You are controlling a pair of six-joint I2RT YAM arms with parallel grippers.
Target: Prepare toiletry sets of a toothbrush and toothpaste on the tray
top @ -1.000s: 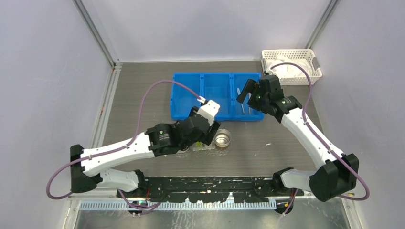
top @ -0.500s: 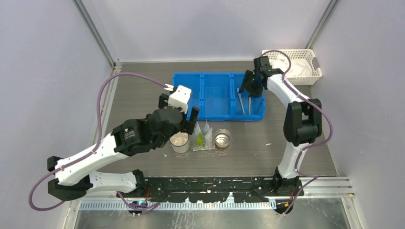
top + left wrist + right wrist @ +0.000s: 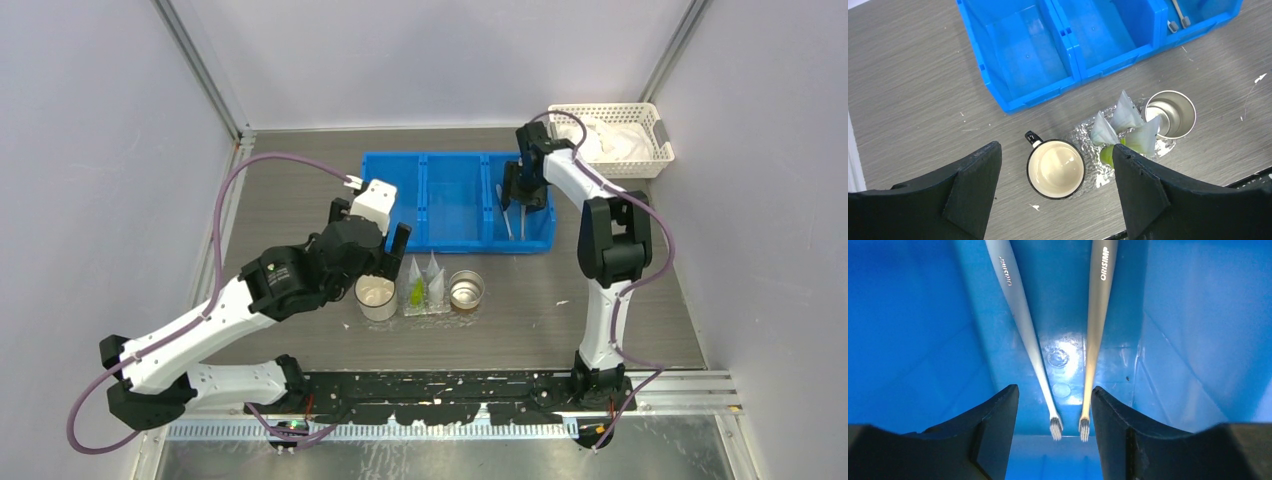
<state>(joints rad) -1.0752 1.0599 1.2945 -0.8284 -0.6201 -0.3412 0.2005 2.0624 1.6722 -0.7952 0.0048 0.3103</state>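
Three clear pointed packets, the toothpastes, stand on the small clear tray (image 3: 1081, 138); one has green contents (image 3: 416, 291). My left gripper (image 3: 1055, 160) hangs open above a cream mug (image 3: 1055, 170) beside the tray (image 3: 430, 306), holding nothing. Two grey toothbrushes (image 3: 1023, 315) lie in the right compartment of the blue bin (image 3: 455, 200). My right gripper (image 3: 1054, 397) is down in that compartment (image 3: 520, 195), open, with both brush heads (image 3: 1084, 427) between its fingers and neither one clamped.
A steel cup (image 3: 466, 290) stands right of the tray, touching its edge (image 3: 1170, 114). The bin's left and middle compartments (image 3: 1023, 50) hold nothing. A white lattice basket (image 3: 610, 140) with white contents sits at the back right corner.
My left gripper has risen back-left off the tray and opened wider, uncovering mug and packets. My right gripper has gone down into the bin's right compartment and narrowed around the toothbrush heads.
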